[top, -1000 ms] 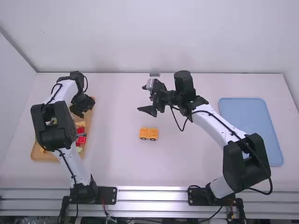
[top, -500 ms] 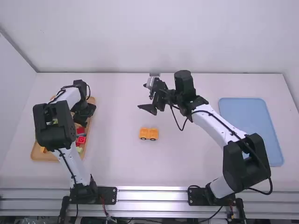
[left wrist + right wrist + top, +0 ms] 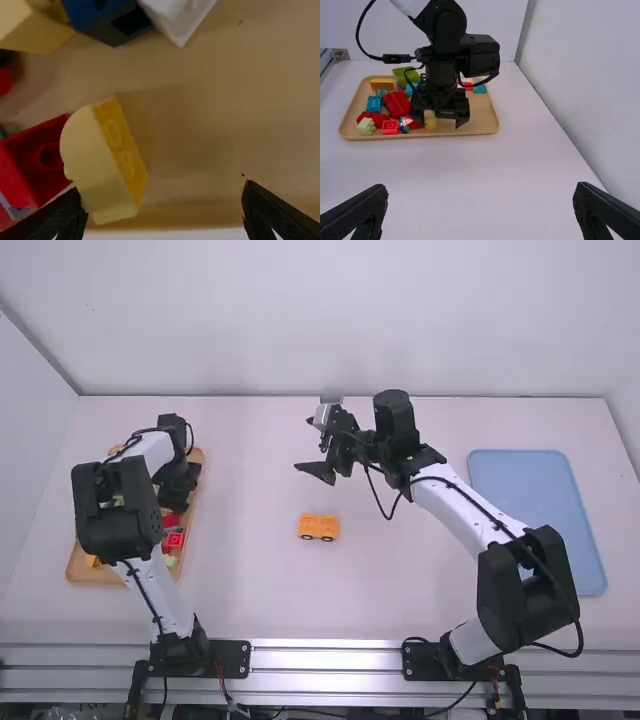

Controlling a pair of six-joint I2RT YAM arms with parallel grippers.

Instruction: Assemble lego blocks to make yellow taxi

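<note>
Edging toward its own base over the past second, the left gripper [image 3: 177, 485] has shifted above the tray [image 3: 92, 575] in the high view, while the yellow car [image 3: 319, 527] has stayed put mid-worktop [image 3: 260, 590], its wheels at one side. The right gripper [image 3: 318, 450] hangs beyond it, fingers spread, with the blue tray [image 3: 537, 515] well off to the right. The car should prove light and stiff but might part at its joints if squeezed askew; its flat sides look the best hold, with bare worktop around it for two arms.

Left wrist view: spread fingers flank a yellow block [image 3: 117, 145], nearer one finger and unpinched. Probably feather-light, rigid and smooth, it calls for a square grip on its flat faces. A red block [image 3: 37, 160] crowds one side and the tray's rim runs near, leaving open floor on the other side.

Right wrist view: spread fingers with nothing between them face the loaded tray, where the left gripper works low among the blocks [image 3: 396, 104].
</note>
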